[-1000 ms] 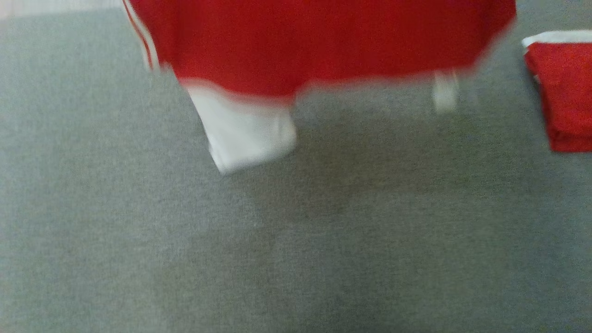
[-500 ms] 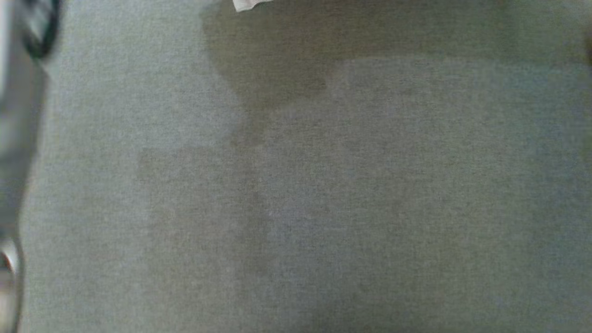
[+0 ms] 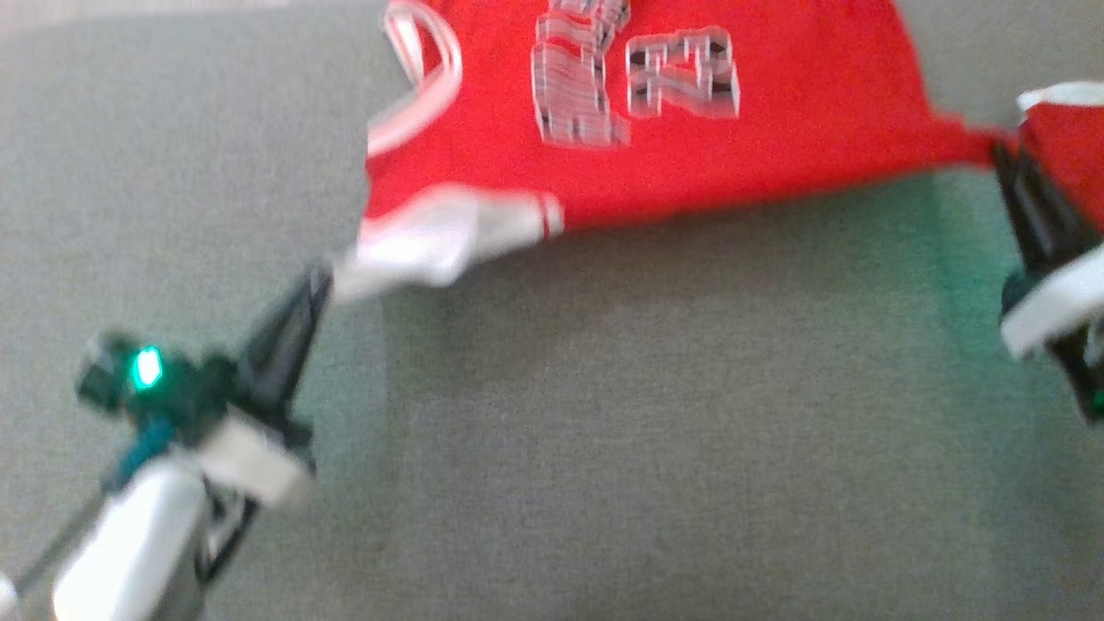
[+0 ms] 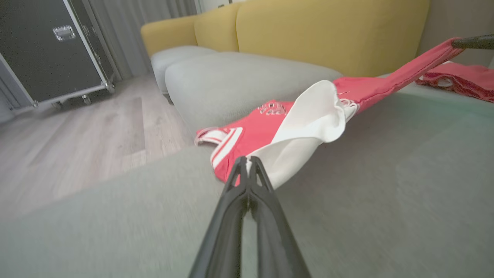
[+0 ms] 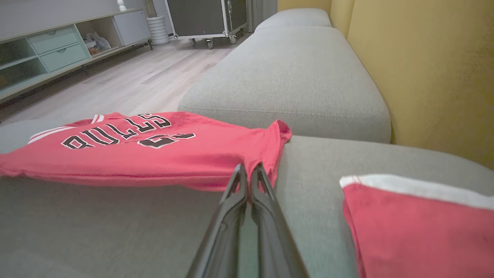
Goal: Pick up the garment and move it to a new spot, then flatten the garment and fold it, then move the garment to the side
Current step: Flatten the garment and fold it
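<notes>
- You had the red jersey (image 3: 690, 147) lying printed side up on the grey seat cushion (image 3: 604, 448), with its near edge drawn out between both arms.
- Your left gripper (image 4: 247, 161) was pinched fully shut on the jersey's white corner (image 4: 308, 123), where the cloth bunched and folded over just beyond the tips.
- Your right gripper (image 5: 249, 170) was likewise closed tight on the red hem at the opposite corner, near a folded red garment (image 5: 417, 227) on the same cushion.
- The jersey looked light, thin and limp. It sagged and creased wherever it was not pulled taut, so it would likely hold no shape of its own.
- The knit appeared smooth, so a shallow pinch could slip. The stitched hem and banded corners seemed the firmest places to hold.
- Gripping two corners of one edge and pulling evenly apart probably suited flattening best. An uneven pull would likely skew it toward the neighbouring garment.
</notes>
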